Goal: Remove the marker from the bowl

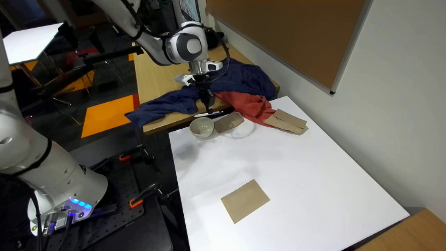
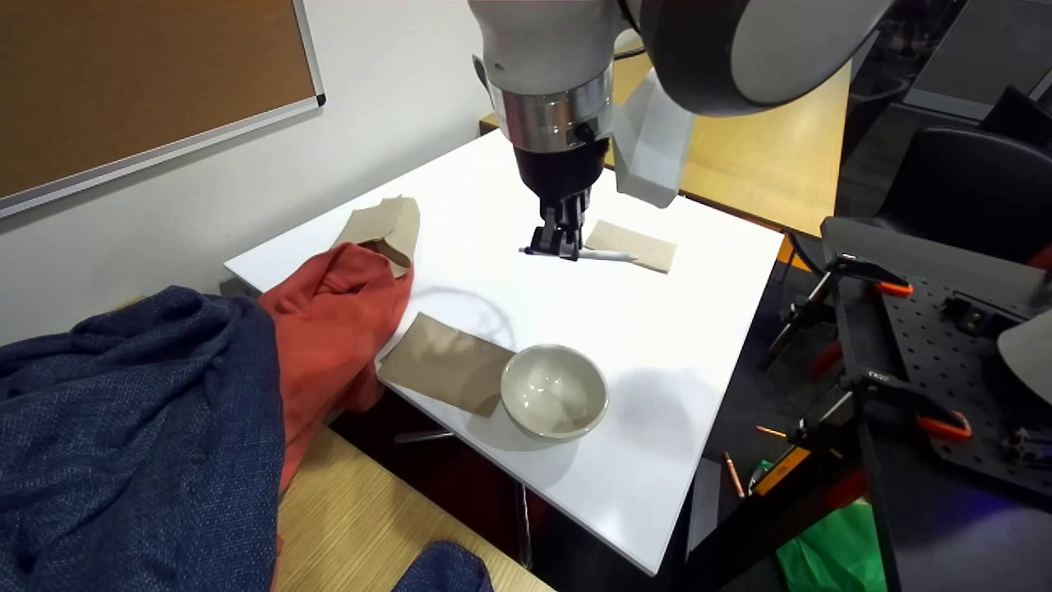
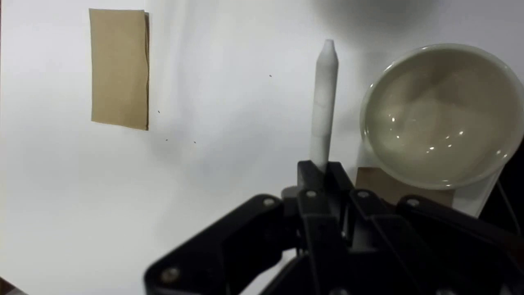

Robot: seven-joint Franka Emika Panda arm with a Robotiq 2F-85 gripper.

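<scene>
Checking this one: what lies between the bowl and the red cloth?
A brown napkin lies between the bowl and the red cloth; both exterior views show it.

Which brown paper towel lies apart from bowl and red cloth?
The lone towel, upper left in the wrist view; one towel lies by the bowl, another against the red cloth.

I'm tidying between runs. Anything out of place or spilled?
The red cloth lies crumpled across the wooden table and the white table, as if dropped. Small dark specks, perhaps stray marks, dot the white table in the wrist view. No spill shows; the gripper holds the marker.
</scene>
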